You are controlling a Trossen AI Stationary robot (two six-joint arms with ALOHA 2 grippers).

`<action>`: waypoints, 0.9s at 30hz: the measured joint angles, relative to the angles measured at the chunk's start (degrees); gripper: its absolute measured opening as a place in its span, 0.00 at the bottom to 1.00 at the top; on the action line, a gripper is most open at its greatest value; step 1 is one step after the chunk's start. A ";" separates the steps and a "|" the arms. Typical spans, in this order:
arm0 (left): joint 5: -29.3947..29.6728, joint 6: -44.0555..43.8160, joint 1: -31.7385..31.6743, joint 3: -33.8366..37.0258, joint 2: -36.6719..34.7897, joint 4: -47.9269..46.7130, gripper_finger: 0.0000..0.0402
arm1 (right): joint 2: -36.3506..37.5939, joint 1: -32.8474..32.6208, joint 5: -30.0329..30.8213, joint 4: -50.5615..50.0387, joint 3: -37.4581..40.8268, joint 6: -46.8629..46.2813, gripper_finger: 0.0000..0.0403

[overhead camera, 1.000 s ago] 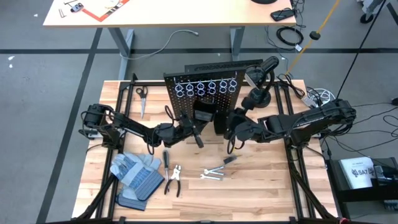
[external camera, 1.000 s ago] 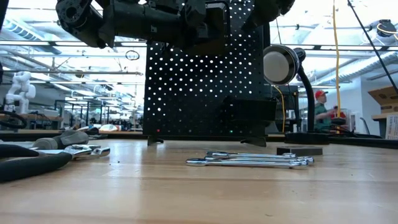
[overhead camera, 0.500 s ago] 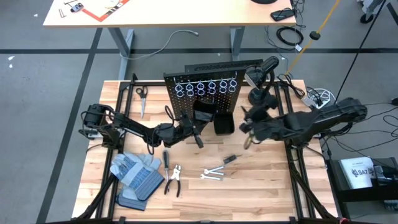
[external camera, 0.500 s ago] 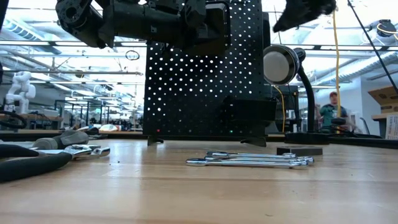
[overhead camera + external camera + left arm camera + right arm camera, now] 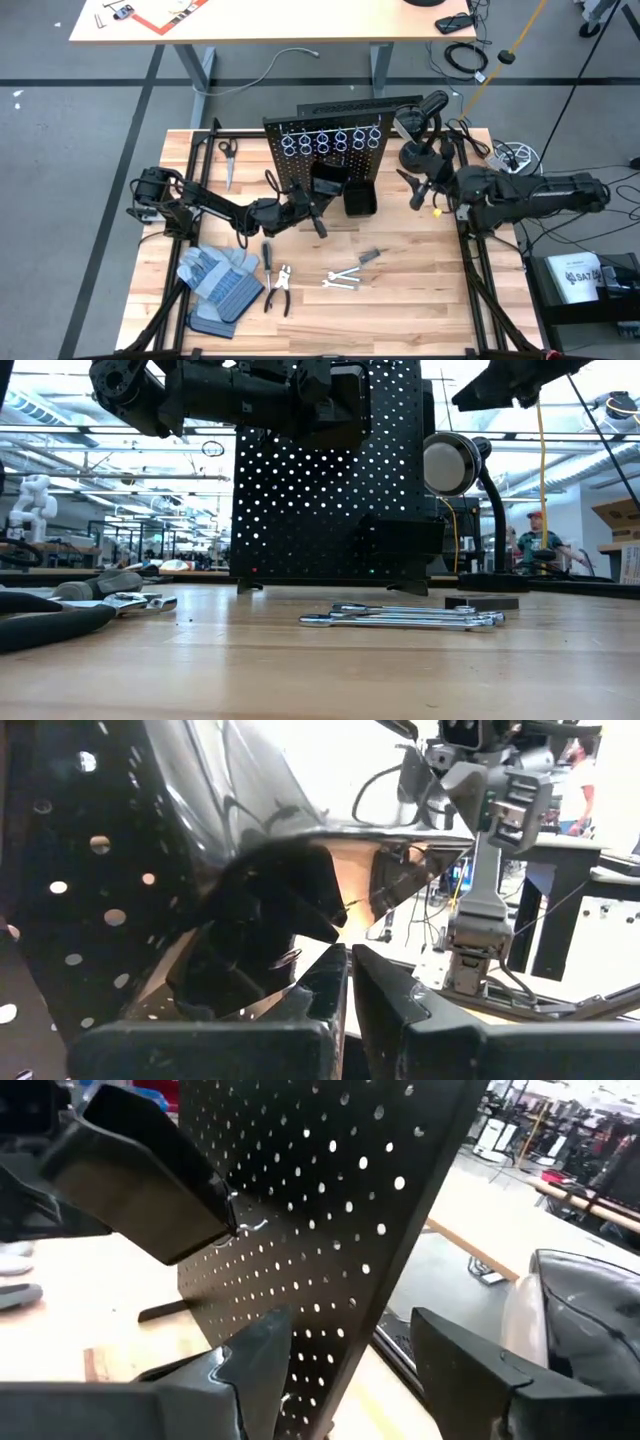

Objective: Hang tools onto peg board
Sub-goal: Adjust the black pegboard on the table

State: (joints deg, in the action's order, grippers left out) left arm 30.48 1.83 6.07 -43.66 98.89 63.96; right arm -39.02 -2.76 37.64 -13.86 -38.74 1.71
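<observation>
left hand (image 5: 318,222): your fingers are pressed together, nothing between them, parked high in front of the peg board (image 5: 325,160), centre of the high view.
right hand (image 5: 418,190): your fingers (image 5: 250,1355) stand apart, empty, touching nothing, right of the peg board beside the lamp (image 5: 415,120).
peg board: upright, upper centre of the table (image 5: 420,290).
wrenches (image 5: 343,279): flat on the table, lower centre.
grey metal piece (image 5: 370,256): just above the wrenches.
pliers (image 5: 279,290) and screwdriver (image 5: 267,254): lower left, next to the gloves (image 5: 220,280).

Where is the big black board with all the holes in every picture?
High view: black perforated metal peg board, upper middle.
Low view: centre, behind silver wrenches.
Left wrist view: left edge.
Right wrist view: middle.
Shared landmark: its small black bin.
</observation>
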 joint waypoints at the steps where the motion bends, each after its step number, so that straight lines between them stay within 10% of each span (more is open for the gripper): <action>1: 0.00 0.00 0.00 0.00 0.00 0.00 0.08 | -0.51 1.17 -1.57 0.71 0.00 0.58 0.50; 27: -0.02 0.02 0.00 0.02 0.00 -0.66 0.08 | -13.00 21.98 -22.18 15.67 -1.97 5.35 0.50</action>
State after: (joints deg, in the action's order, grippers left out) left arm 30.46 1.85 6.07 -43.64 98.89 63.31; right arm -52.02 19.22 15.45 1.80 -40.71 7.06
